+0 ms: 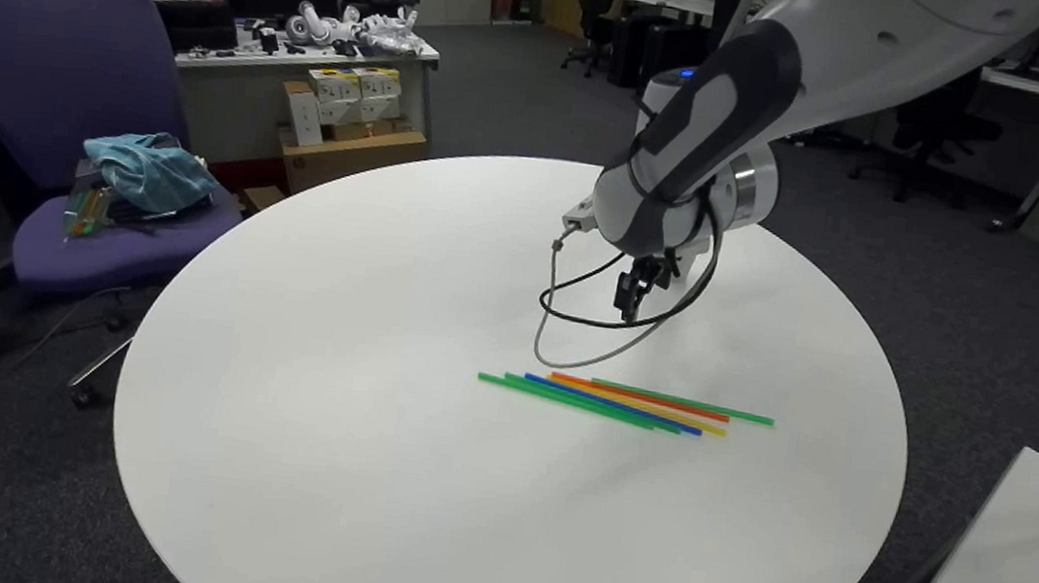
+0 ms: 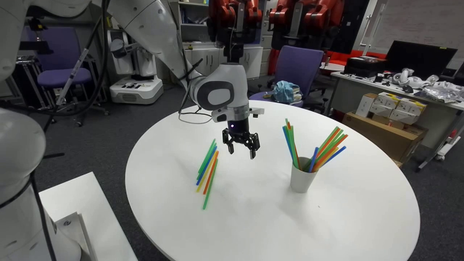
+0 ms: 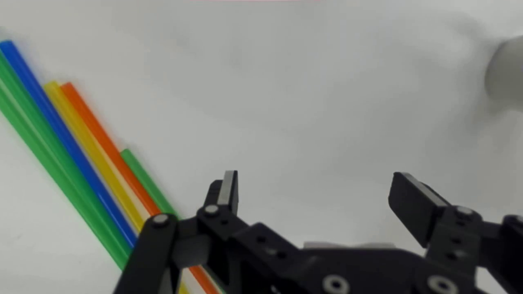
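Gripper (image 3: pixel 314 175), jaws spread wide, hangs above the white table (image 2: pixel 253 217) between the loose coloured straws (image 3: pixel 81 163), lying flat side by side, and the upright cup (image 2: pixel 301 180) holding more straws (image 2: pixel 330 149).

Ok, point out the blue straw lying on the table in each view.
In an exterior view: blue straw right of centre, lower half.
In an exterior view: blue straw slightly left of centre, lower half.
Wrist view: blue straw at left, slanting down from near the upper-left corner.
Shared landmark: the yellow straw lying alongside it in all three.
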